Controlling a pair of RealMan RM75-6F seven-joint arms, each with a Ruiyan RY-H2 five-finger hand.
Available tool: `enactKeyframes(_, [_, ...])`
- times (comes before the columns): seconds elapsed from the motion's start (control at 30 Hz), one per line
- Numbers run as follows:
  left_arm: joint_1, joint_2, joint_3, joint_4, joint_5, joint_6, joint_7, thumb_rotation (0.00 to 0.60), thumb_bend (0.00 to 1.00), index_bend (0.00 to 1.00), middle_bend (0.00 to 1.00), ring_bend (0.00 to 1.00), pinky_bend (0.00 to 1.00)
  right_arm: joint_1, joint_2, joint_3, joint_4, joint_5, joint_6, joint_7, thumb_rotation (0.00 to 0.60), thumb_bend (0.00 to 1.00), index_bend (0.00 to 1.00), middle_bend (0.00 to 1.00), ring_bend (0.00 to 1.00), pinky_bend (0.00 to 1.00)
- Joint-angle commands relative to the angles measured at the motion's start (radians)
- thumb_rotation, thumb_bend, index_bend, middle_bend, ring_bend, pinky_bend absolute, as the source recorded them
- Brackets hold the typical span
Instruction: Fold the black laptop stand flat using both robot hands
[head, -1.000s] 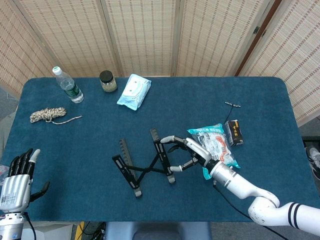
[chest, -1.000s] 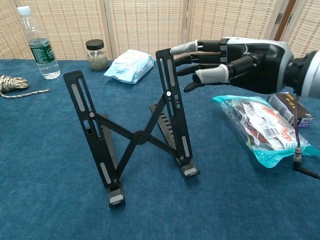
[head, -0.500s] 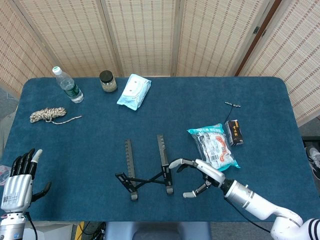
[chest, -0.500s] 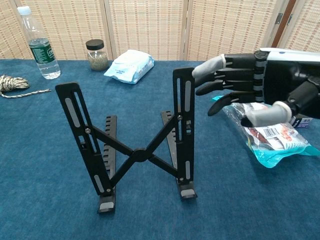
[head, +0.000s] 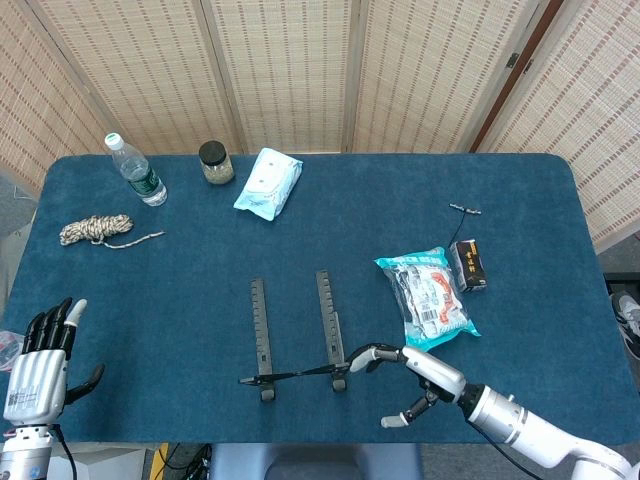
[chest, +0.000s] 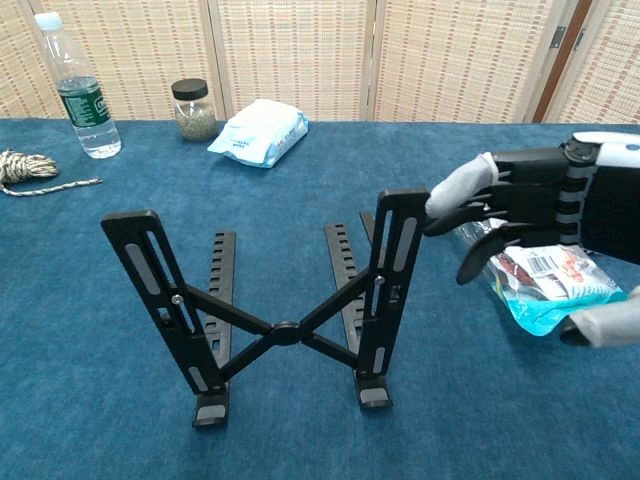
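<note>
The left hand (head: 40, 360) waits at the table's near-left corner, fingers spread and holding nothing, while the stand (chest: 275, 320), at the near middle of the table, has swung square to the chest camera, its uprights tilted further toward it than a second ago — but not flat yet. The right hand (chest: 540, 230), fingers apart, touches the top of the right upright; whether it presses or only brushes is unclear, and its wrist is cut off at the frame edge.

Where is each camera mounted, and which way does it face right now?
Head view: high above the near table edge, looking down on the laptop stand; shows left hand and right hand.
Chest view: low at the table's near edge, facing the far screen; shows only the right hand.
Both share stand, right hand, snack bag, bottle.
</note>
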Motion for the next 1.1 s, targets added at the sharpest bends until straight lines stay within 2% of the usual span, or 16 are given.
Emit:
enactKeyframes(0.03, [0.000,0.000,0.000,0.000,0.002,0.000,0.000,0.600,0.25,0.03,0.00,0.00,0.00,0.001,0.007,-0.020,-0.004,-0.011,0.018,-0.003,0.600,0.00,0.14,0.27,0.17,0.31])
enactKeyframes(0.27, [-0.001,-0.002,0.000,-0.001,0.002,-0.001,0.003,0.600,0.25,0.03,0.00,0.00,0.00,-0.004,0.010,-0.030,-0.004,0.009,0.058,-0.025,0.600,0.00,0.14,0.26,0.17,0.31])
enactKeyframes(0.77, [0.005,0.001,0.000,0.003,0.002,0.007,-0.007,0.600,0.25,0.03,0.00,0.00,0.00,0.025,-0.004,-0.013,-0.010,0.073,0.043,-0.083,0.600,0.00,0.14,0.26,0.17,0.31])
enactKeyframes(0.93, [0.002,-0.001,0.000,0.004,0.004,0.003,-0.007,0.600,0.25,0.03,0.00,0.00,0.00,0.038,-0.014,0.009,-0.013,0.100,0.032,-0.110,0.600,0.00,0.14,0.22,0.11,0.22])
enactKeyframes(1.1, [0.004,-0.002,0.001,0.004,0.005,0.004,-0.007,0.600,0.25,0.03,0.00,0.00,0.00,0.077,-0.037,0.021,-0.012,0.108,-0.019,-0.107,0.600,0.00,0.05,0.10,0.00,0.06])
